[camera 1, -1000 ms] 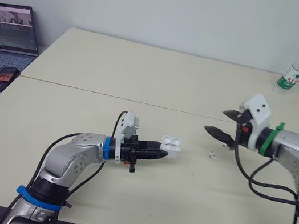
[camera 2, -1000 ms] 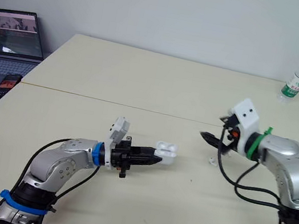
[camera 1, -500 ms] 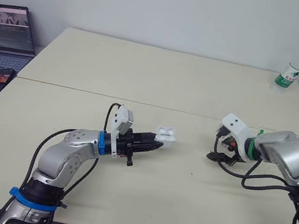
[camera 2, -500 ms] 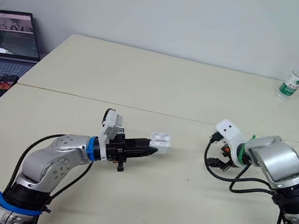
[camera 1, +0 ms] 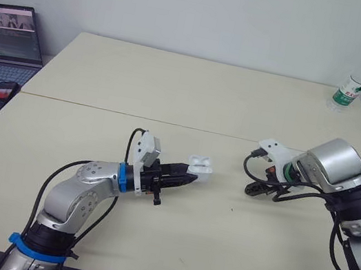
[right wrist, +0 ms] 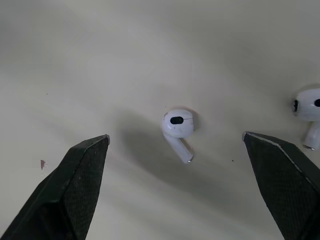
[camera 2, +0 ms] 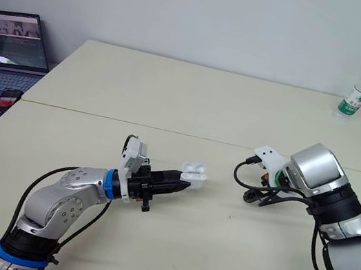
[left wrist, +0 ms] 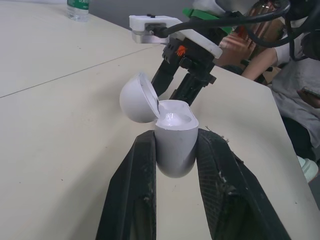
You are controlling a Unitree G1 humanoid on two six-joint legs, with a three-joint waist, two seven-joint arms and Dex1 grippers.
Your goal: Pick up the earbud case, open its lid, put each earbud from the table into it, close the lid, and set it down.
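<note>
Here | left gripper [camera 1: 182, 176] pinched the opened earbud case [left wrist: 175, 150] | right gripper [right wrist: 175, 136], spread wide, hung over one earbud [right wrist: 176, 124] on the tabletop [right wrist: 75, 50] | next: lower, pinch it gently.

- You get bright, even light across the pale table [camera 1: 175, 85].
- The earbud [right wrist: 177, 125] throws a soft, diffuse shadow beside it.
- At 10 o'clock, the laptop [camera 1: 10, 31] screen glows.

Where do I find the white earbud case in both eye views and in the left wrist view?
Left eye view: small white plastic earbud case, near centre, at the left end effector's tip.
Right eye view: the case, slightly right of centre.
Left wrist view: lid open, gripped between black fingers.
Shared landmark: green-capped clear water bottle.
</note>
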